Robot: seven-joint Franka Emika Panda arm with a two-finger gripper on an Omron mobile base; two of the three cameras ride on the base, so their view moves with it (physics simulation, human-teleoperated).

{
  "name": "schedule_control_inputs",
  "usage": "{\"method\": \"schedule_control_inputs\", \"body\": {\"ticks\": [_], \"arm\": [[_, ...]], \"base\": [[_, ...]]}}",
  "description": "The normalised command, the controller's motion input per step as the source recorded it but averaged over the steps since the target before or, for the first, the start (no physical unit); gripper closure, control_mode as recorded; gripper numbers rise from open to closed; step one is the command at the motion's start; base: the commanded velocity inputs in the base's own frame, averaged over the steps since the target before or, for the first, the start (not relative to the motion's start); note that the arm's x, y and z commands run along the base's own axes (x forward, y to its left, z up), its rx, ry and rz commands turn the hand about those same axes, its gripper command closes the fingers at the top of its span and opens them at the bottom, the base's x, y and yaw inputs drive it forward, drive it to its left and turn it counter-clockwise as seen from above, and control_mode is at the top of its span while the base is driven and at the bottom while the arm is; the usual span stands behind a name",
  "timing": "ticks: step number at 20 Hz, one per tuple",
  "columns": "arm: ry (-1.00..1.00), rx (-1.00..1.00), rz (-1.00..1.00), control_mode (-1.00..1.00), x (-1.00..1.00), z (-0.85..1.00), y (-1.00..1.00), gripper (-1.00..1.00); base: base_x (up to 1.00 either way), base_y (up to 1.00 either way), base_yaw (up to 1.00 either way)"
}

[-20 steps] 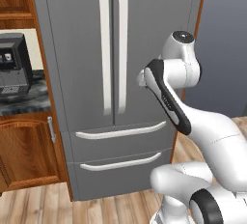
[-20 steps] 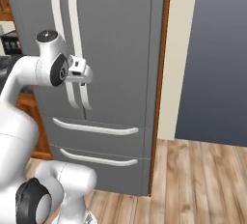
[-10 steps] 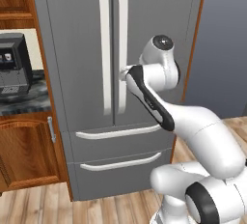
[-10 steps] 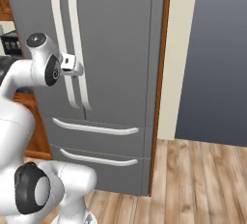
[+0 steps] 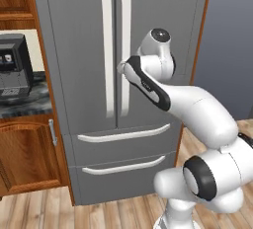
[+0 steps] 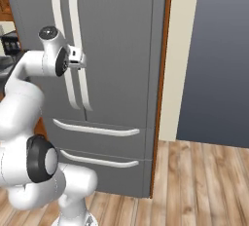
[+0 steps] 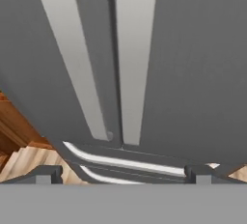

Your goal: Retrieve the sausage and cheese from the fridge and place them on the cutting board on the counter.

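**Fridge shut, retrieval not begun**

Left base view: the tall grey French-door fridge (image 5: 123, 50) has both doors closed; the end effector (image 5: 121, 67) sits at the right door's long white handle (image 5: 125, 45).

Right base view: a dark marbled worktop (image 6: 6, 59) edges the fridge.

Hand view: the spread fingertips (image 7: 43, 173) hold nothing. Sausage and cheese are presumably inside, so every step remains.

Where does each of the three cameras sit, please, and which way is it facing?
Left base view: behind the arm's left, facing the closed fridge; the arm rises lower right.
Right base view: behind its right, same fridge, wooden floor; the arm rises lower left.
Hand view: on the hand, looking along the open pincer at the door handles.
Shared: both base views show the fridge's two lower drawers.
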Motion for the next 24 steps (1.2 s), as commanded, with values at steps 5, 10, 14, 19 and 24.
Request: {"method": "schedule_control_inputs", "body": {"ticks": [5, 10, 14, 19, 24], "arm": [[0.00, 0.00, -0.02, -1.00, 0.46, 0.00, 0.00, -1.00], [0.00, 0.00, -0.11, -1.00, 0.48, 0.00, 0.00, -1.00], [-0.01, -0.01, -0.15, -1.00, 0.48, -0.07, 0.06, -1.00], [0.00, 0.00, -0.04, -1.00, 0.40, -0.02, 0.14, -1.00], [0.00, 0.00, 0.00, -1.00, 0.38, -0.01, 0.06, -1.00]], "base": [[0.00, 0.00, 0.00], [0.00, 0.00, 0.00], [0.00, 0.00, 0.00], [0.00, 0.00, 0.00], [0.00, 0.00, 0.00]]}}
